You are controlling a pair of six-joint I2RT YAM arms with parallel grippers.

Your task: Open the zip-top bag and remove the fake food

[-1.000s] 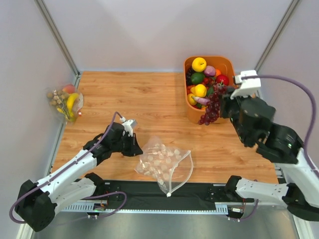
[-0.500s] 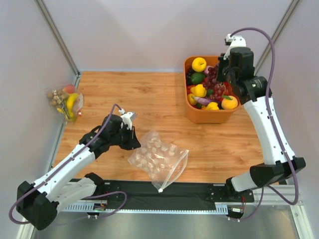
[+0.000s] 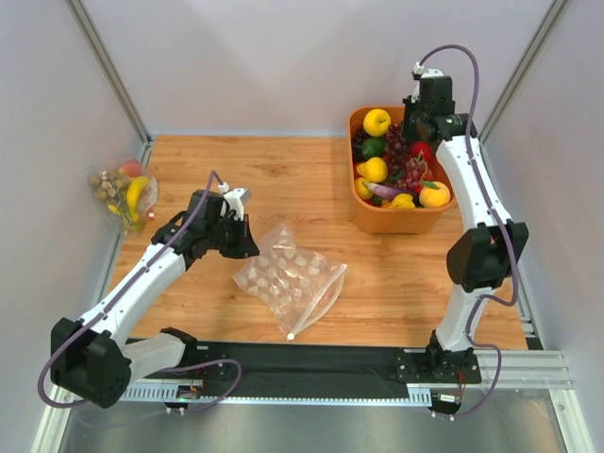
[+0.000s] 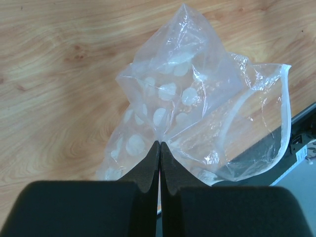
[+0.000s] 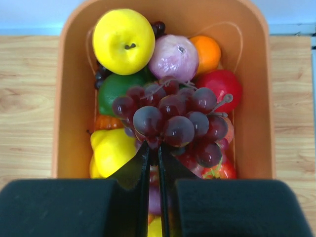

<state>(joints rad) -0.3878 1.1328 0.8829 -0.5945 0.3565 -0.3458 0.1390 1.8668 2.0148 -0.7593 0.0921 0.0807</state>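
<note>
The zip-top bag (image 4: 183,96) hangs crumpled over the wooden table (image 3: 311,179) near its front edge, one fold nipped between the left gripper's (image 4: 159,146) pressed-together fingers. It is clear with pale spots, and its mouth gapes. The right gripper (image 5: 153,149) pinches the dark purple grapes (image 5: 174,121) above the orange bin (image 5: 65,103).

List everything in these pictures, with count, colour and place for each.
wooden table: one, light brown, under everything
clear spotted zip-top bag: one, transparent with pale spots, over the table's near middle
plastic tub: one, orange, far right
bunch of plastic grapes: one, dark purple, over the tub
other plastic fruit: several, yellow, green, red, orange, inside the tub
second clear bag: one, showing banana, peach, nuts, far left edge
left gripper: one, black, shut on the spotted bag
right gripper: one, black, shut on the grapes
</note>
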